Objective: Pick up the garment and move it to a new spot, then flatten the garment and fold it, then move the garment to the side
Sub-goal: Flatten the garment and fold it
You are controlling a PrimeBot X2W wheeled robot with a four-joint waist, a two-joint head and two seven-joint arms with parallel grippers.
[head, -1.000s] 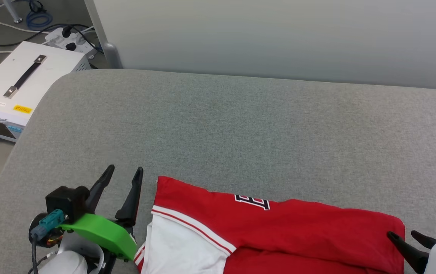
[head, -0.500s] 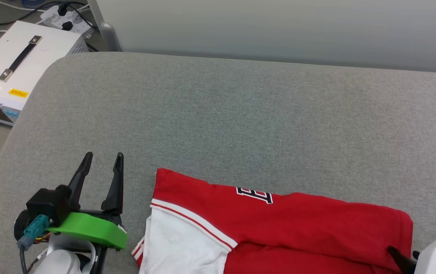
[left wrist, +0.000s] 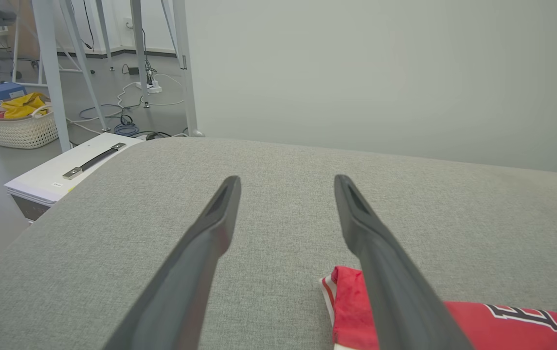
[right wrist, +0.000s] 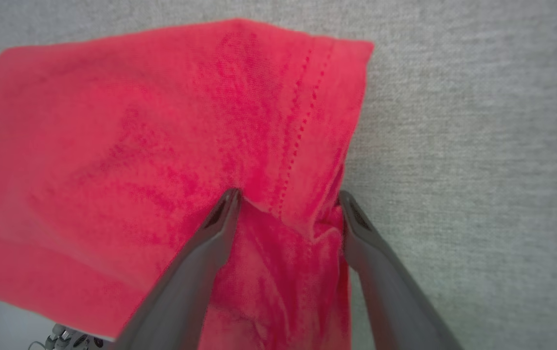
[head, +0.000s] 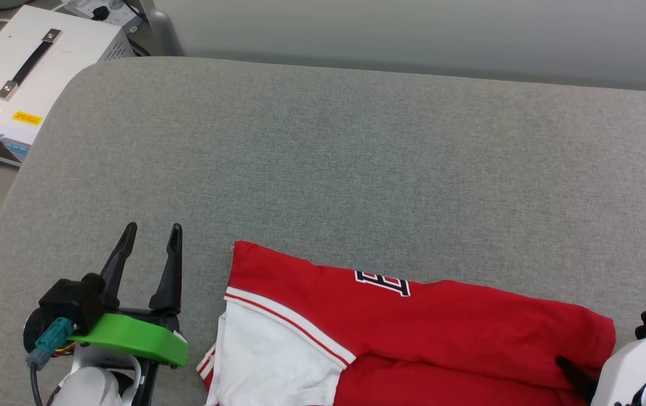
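Grey padded surface (head: 356, 141) is carrying the garment (head: 413, 327) along the head view's lower edge; the left gripper (head: 152, 228) is hovering spread, empty, lower left. Left wrist view: garment corner lying lower right. Right wrist view: the right gripper (right wrist: 288, 193) is straddling the hemmed corner, fingers (right wrist: 200, 262) wide, tips resting on fabric, pinching nothing; closing should gather every layer.
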